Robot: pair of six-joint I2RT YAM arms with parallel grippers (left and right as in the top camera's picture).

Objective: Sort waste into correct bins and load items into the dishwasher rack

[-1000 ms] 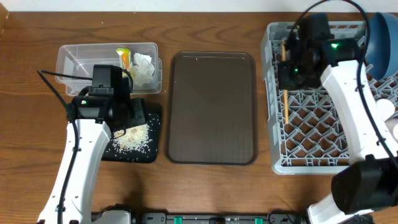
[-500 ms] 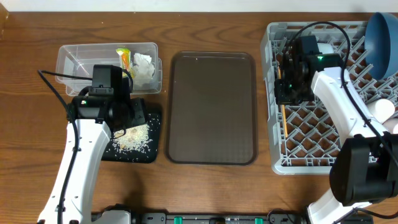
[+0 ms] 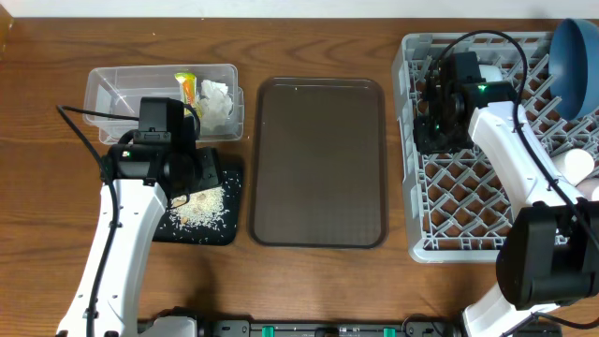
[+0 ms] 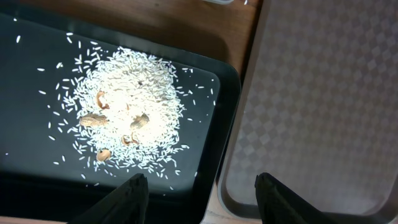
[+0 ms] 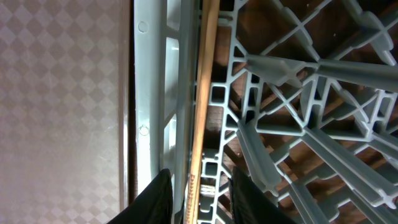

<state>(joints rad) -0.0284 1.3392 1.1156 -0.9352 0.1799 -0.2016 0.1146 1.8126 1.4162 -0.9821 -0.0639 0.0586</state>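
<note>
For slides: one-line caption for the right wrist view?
Wooden chopstick lies at the edge of the dishwasher rack, between the open fingers of the right gripper.

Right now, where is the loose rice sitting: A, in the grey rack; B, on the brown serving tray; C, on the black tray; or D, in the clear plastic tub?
C: the rice lies in a heap on the black tray, as the left wrist view shows.

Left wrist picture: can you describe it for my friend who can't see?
A pile of white rice with a few brown bits lies on a black tray. A brown tray sits to its right, and the left gripper shows at the bottom, open and empty.
</note>
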